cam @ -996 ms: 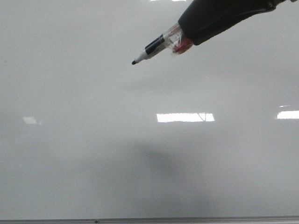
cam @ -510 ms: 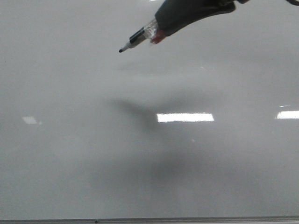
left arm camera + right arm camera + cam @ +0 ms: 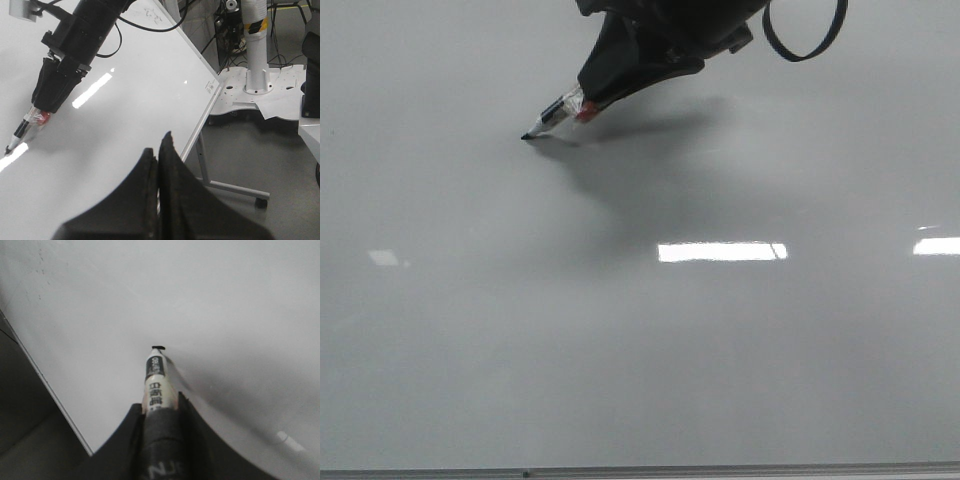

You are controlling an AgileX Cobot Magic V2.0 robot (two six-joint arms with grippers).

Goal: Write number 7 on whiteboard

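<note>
Since the earlier frames the right arm has swung from about 1 o'clock toward 11 o'clock in the front view and dropped, so the marker tip that hung clear of the surface now sits on or just at it, meeting its own shadow.

Largest first: the whiteboard (image 3: pixel 640 350) fills the front view, glossy and bare apart from light reflections; its thin frame runs along 6 o'clock. No stroke of the number 7 shows yet, save perhaps a tiny dark dash at the tip in the right wrist view, which may be only the nib.

Next, the right gripper (image 3: pixel 588 103) is clamped around the marker (image 3: pixel 552 119), tip pointing toward 8 o'clock.

The left gripper (image 3: pixel 159 145) is pressed together, holding nothing, well apart from the writing spot.

By my judgement the task is at its very start: approach done, the top bar and slanted stem both left to draw.
</note>
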